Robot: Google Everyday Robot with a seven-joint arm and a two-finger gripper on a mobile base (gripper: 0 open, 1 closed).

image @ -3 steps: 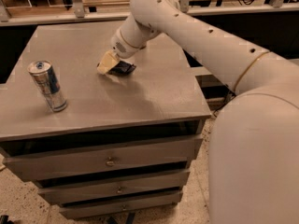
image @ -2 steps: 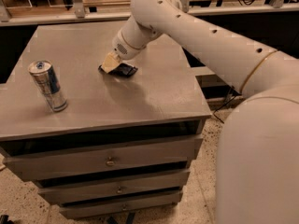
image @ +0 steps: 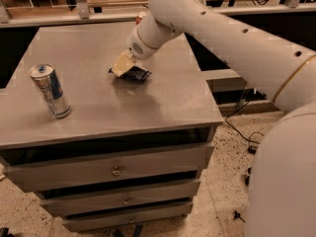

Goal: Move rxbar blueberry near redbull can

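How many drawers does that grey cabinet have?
3, stacked on its front: top drawer, middle drawer, bottom drawer. More may hide below. The gripper is up on the cabinet top, at the rxbar blueberry.

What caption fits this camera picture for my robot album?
Robot claw at a dark blue snack bar, with the drink can standing apart near the table edge.

No legible text on can (image: 49, 90) or wrapper (image: 137, 74) at gripper (image: 123, 64)

Arm (image: 222, 33) outstretched, claw (image: 123, 64) low ahead, angled downward.
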